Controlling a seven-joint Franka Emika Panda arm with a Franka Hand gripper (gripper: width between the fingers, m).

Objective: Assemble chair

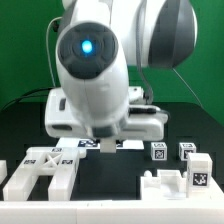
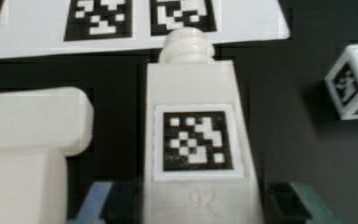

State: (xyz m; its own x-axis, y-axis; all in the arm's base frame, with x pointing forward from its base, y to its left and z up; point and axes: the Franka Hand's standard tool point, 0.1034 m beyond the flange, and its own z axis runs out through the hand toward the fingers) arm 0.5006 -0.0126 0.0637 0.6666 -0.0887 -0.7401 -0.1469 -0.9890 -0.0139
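Note:
In the wrist view a white square chair post (image 2: 197, 110) is held up off the black table, with a black-and-white tag on its upper face and a round peg (image 2: 188, 45) at its far end. My gripper (image 2: 201, 200) is closed on the near end of the post. One fingertip (image 2: 101, 200) is on each side. In the exterior view the gripper (image 1: 101, 141) is low over the table and the arm hides most of the post. A slotted flat chair panel (image 1: 40, 172) lies at the exterior view's left.
The marker board (image 2: 131, 25) lies just beyond the peg. Another white part (image 2: 34, 140) lies close beside the post, and a tagged block (image 2: 354, 85) lies on its other side. Small tagged parts (image 1: 187, 151) and a blocky part (image 1: 168, 186) sit at the exterior view's right. A white frame (image 1: 55, 115) stands in front.

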